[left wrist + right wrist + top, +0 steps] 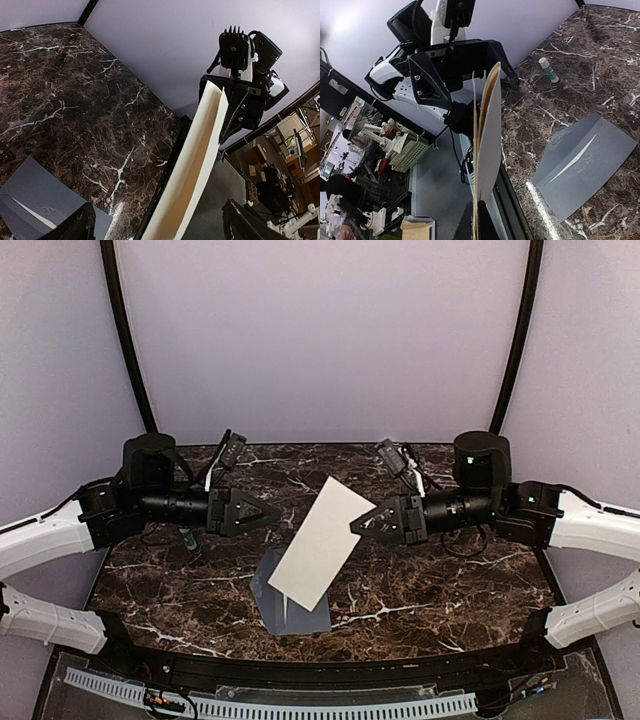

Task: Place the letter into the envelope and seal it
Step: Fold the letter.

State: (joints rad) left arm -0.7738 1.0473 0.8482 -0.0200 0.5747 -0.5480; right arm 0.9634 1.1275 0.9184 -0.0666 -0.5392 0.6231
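Note:
The cream letter (320, 540) hangs tilted in the air above the table, folded. My right gripper (360, 523) is shut on its upper right edge. The right wrist view shows the fold edge-on (490, 140), clamped at my right gripper (481, 215). My left gripper (272, 515) is open and empty, just left of the letter and apart from it. In the left wrist view the letter (200, 150) stands ahead of my left gripper (160, 222). The grey-blue envelope (285, 608) lies flat on the table below the letter, partly hidden by it. It also shows in both wrist views (40, 200) (585, 162).
A green-and-white glue stick (187, 538) lies on the dark marble table (450, 580) at the left, under the left arm; it also shows in the right wrist view (549, 69). A black rail edges the table's near side.

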